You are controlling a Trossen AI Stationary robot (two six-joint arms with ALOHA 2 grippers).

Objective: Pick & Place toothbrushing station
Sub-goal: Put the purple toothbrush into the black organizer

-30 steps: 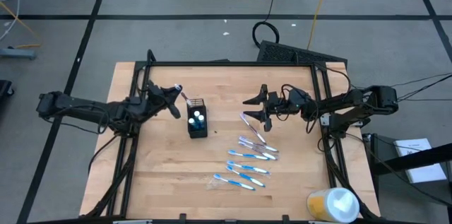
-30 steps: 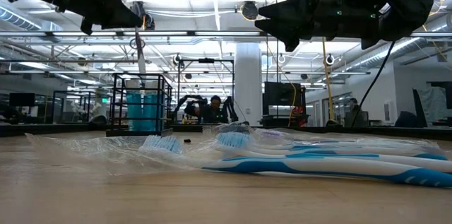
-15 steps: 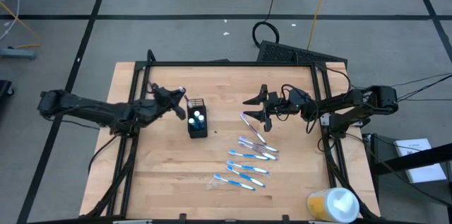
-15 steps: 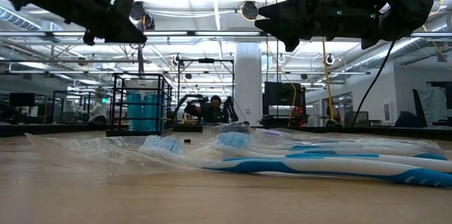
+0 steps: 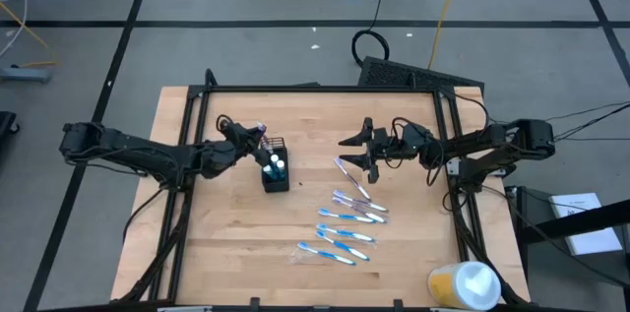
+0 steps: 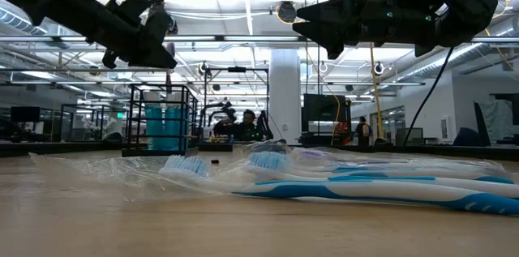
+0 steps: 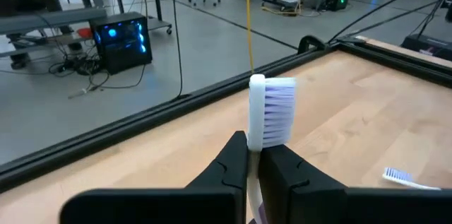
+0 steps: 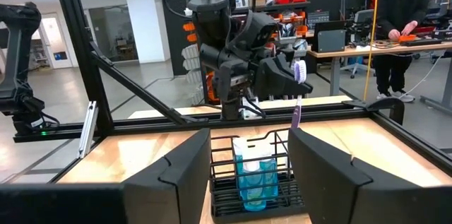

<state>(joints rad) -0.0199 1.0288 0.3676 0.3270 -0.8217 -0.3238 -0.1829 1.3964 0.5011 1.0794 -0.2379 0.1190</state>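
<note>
The black mesh holder stands on its base left of the table's middle, with blue-and-white tubes upright inside. My left gripper hovers just over the holder's far left side, shut on a toothbrush with a white-and-purple head. Several blue-and-white toothbrushes in clear wrap lie flat on the table's right half. My right gripper hangs open above the table, right of the holder, with nothing between its fingers. My left gripper pinches the toothbrush's neck just below the bristle head between its two fingers. The fingers come nearly level from the table's left and lie across the brush. The brush stands upright, head up, and its purple handle hangs down into the holder's top.
A yellow-and-white round container lies at the table's near right corner. A black frame rail runs along the far edge. People work at benches in the room beyond the table.
My left gripper has gone down and toward the table's right, from beside the holder to just over it, still shut on the toothbrush. The brush's handle has come down from above the holder into its top. My right arm has kept still.
</note>
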